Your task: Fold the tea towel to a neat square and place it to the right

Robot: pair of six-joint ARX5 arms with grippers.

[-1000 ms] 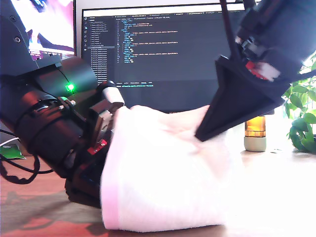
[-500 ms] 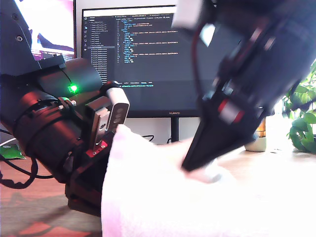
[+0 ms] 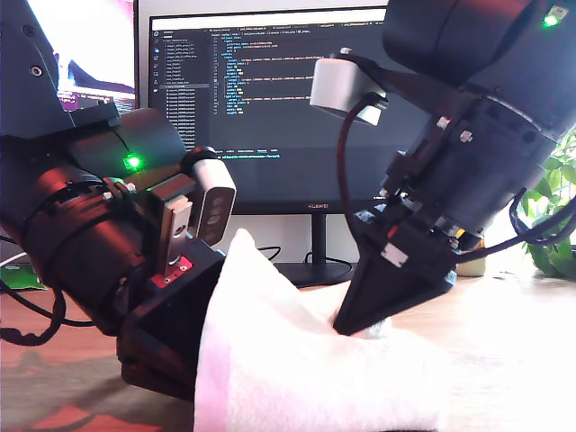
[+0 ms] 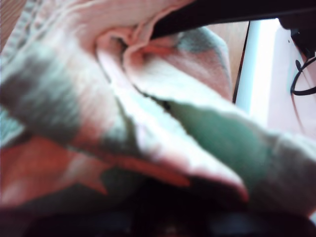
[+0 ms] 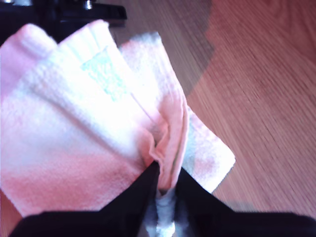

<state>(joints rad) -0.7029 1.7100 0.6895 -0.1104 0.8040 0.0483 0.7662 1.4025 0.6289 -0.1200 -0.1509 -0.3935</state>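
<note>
The tea towel [image 3: 297, 369], pale pink and white with mint checks, stands bunched on the wooden table [image 3: 63, 396] in the foreground. At the exterior view's left, my first gripper [image 3: 225, 247] holds its raised peak. The first wrist view is filled with towel folds [image 4: 197, 128] gathered at the first gripper [image 4: 133, 42]. From the exterior view's right, my second gripper [image 3: 355, 326] reaches down with black tapered fingers shut on a fold low on the cloth. In the second wrist view the second gripper [image 5: 160, 182] pinches a pleat of the towel [image 5: 89, 113], which spreads flat beyond it.
A monitor [image 3: 270, 99] showing code stands behind the towel on a stand [image 3: 317, 261]. A second screen [image 3: 90, 45] is at the exterior view's far left, with cables [image 3: 27, 315] below it. A green plant [image 3: 553, 207] is at that view's right edge. Bare wood [image 5: 256, 98] lies beside the towel.
My second gripper has swung down and toward the exterior view's left, carrying its towel edge from high up to low over the cloth. The first arm has barely moved.
</note>
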